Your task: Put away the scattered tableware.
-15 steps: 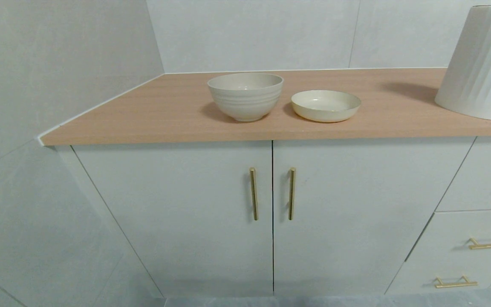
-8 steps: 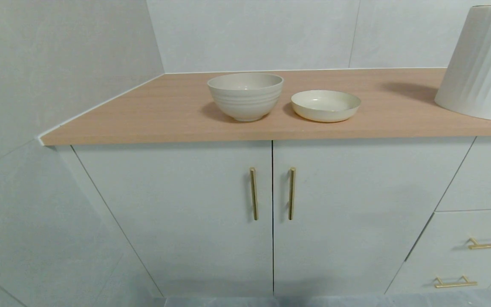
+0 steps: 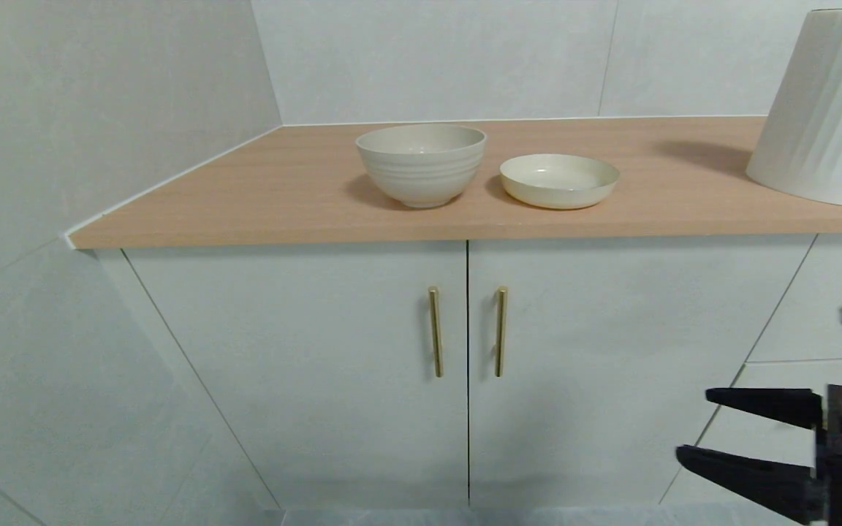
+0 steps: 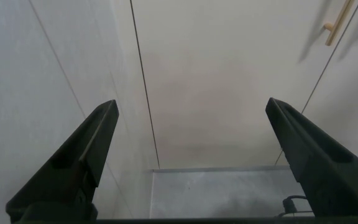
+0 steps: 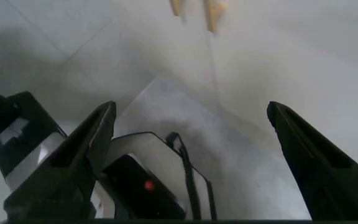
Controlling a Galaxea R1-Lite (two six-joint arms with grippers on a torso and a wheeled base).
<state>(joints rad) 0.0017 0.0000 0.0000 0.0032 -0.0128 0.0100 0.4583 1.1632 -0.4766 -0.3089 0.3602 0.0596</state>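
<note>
Both items of tableware stand upright on the wooden countertop [image 3: 260, 197]: the deep ribbed bowl [image 3: 421, 164] to the left, the shallow dish [image 3: 559, 180] just beside it on the right, apart and not touching. Both sit above the two closed cabinet doors [image 3: 319, 365]. The right gripper [image 3: 695, 425] hangs low in front of the drawers [image 3: 794, 438], below counter level, with jaws spread wide and holding nothing. The left gripper [image 4: 190, 106] is also spread wide and empty, facing the lower cabinet face near the floor. From the right gripper, the tableware lies upward and to the left, and the shallow dish is the closer of the two. The right arm is therefore the likelier one to reach it. If storage is inside the cabinet, a door probably has to open first. The right door handle [image 3: 500, 331] is a vertical bar and nearer to this gripper than the left door handle [image 3: 435, 331]. The right fingers [image 3: 757, 405] stand more side by side, so their gap runs mostly across the bar. Closing across it would probably call for little wrist roll.
</note>
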